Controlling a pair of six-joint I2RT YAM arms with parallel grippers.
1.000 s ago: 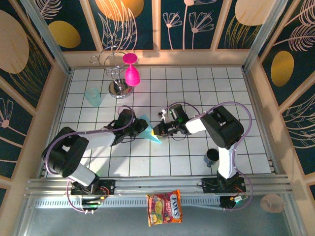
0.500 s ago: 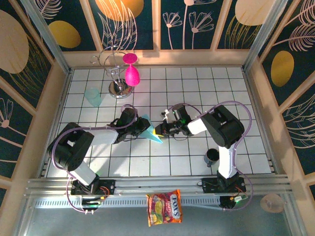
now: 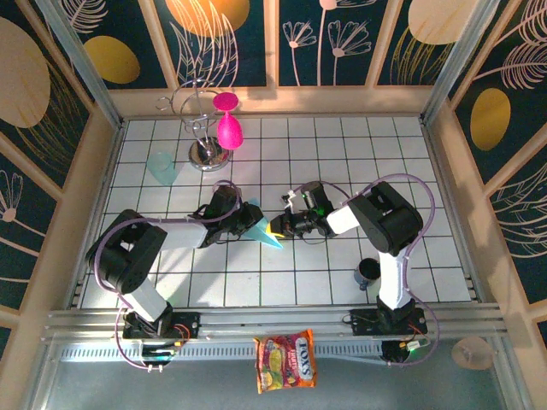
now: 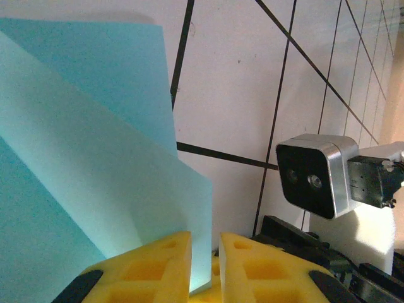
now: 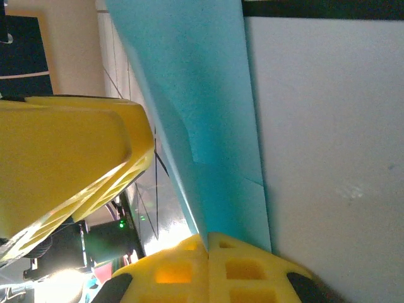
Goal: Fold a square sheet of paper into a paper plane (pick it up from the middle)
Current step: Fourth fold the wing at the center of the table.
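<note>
The paper, already creased into a narrow pointed shape, is found between the two grippers, which face each other closely over the middle of the tiled table. The fingers of the right gripper are seen pressed together on one edge of it. The fingers of the left gripper stand a narrow slot apart with the opposite edge between them; whether that edge is actually pinched cannot be told. The paper is judged very light, thin and limp away from its creases, easily dented or torn, and slick against the yellow fingers. It is best taken along a crease, where the layers are stiffer, with a gentle pinch and no pull. Little room remains between the fingertips, so a bump of gripper against gripper is the nearest risk. A pale cup and a pink goblet on a wire stand are set well beyond the left fingers, a dark cup well behind the right fingers, and a snack bag off the table; none is thought to be in the way
</note>
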